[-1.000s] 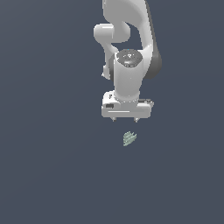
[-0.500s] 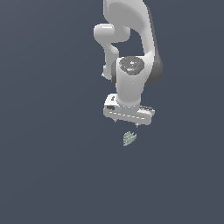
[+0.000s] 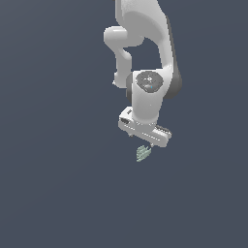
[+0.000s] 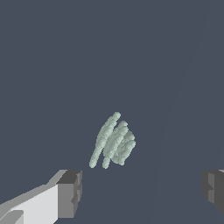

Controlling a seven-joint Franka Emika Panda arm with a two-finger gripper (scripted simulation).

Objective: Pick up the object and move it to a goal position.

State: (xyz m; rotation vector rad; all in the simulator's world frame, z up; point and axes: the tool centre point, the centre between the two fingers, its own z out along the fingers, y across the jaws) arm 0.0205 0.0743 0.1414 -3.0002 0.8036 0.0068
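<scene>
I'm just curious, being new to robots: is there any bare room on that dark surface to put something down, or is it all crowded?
Nearly all of the dark surface is bare, on both sides of the exterior view and below. The only crowded spot is the middle, where the open gripper hangs right above the small grey-green object.

Arm (image 3: 145,29) cut off above; fingers (image 4: 70,194) partly out of frame

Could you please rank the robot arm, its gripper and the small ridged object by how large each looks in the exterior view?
1. Robot arm, by far the largest.
2. Gripper, the white bar-shaped hand at the arm's end.
3. Ridged object, the smallest, a pale grey-green lump just below the gripper.
</scene>
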